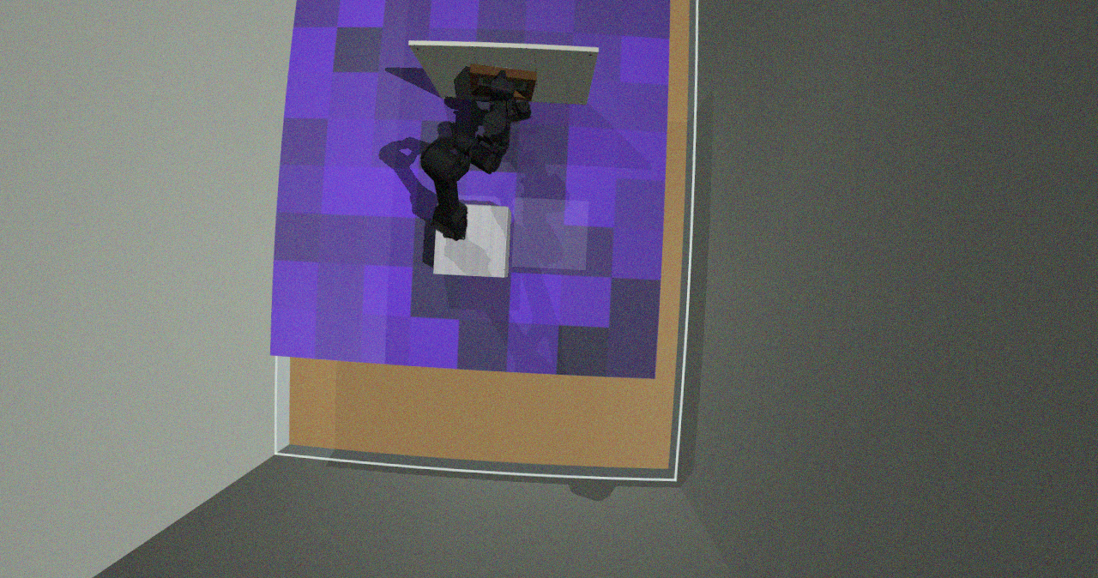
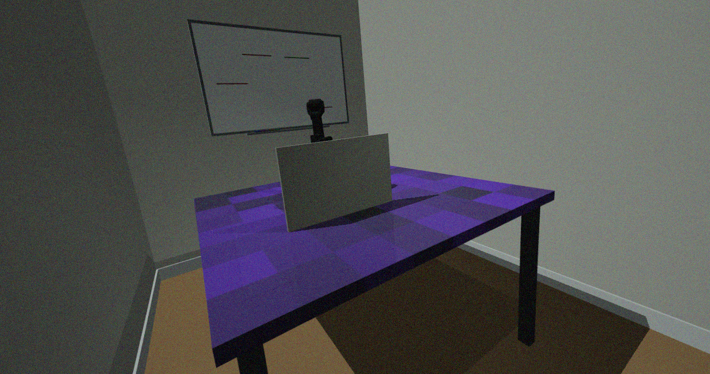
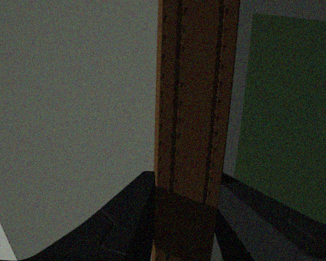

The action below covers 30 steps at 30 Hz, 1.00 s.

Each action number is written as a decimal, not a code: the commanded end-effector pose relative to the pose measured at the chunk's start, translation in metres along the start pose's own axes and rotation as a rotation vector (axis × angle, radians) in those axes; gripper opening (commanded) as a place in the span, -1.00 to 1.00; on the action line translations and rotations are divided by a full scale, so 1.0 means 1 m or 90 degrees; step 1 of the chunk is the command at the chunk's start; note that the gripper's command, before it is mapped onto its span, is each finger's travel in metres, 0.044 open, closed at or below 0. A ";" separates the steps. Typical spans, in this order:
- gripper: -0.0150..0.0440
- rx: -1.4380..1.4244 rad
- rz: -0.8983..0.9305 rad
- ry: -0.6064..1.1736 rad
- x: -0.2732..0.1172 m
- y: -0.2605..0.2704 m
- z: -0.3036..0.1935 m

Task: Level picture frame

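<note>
The picture frame [image 1: 526,74] [image 3: 197,90] has brown wooden bars, a pale inner border and a green picture. It is in front of the upright grey wall panel [image 1: 570,75] [image 2: 337,183] [image 3: 72,90]. My gripper [image 3: 182,183] is shut on one wooden bar of the frame, with one dark finger on each side of it in the wrist view. In the top view the arm covers much of the frame, and in the exterior view the panel hides it. The screw and the notched strip are hidden. I cannot tell how far the frame tilts.
The panel stands on the purple patchwork table top [image 1: 614,298] [image 2: 307,257]. A white square block [image 1: 483,255] is by the arm's base, with a faint translucent square [image 1: 549,248] beside it. The dark arm [image 1: 445,161] [image 2: 316,111] reaches to the panel and shows above its top edge in the exterior view.
</note>
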<state>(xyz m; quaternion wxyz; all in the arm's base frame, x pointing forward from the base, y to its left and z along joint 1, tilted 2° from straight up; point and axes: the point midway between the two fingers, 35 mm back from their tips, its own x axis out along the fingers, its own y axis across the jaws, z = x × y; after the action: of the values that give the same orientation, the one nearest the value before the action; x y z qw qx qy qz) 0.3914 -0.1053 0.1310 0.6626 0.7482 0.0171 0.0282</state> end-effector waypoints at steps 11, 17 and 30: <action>-0.49 -0.007 0.013 0.001 0.000 0.012 0.000; -0.49 -0.007 0.013 0.001 0.000 0.011 0.000; -0.49 -0.007 0.013 0.001 0.000 0.009 0.000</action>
<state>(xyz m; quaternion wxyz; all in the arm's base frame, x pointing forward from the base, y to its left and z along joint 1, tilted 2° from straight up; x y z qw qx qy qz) 0.3907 -0.1067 0.1380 0.6648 0.7462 0.0119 0.0311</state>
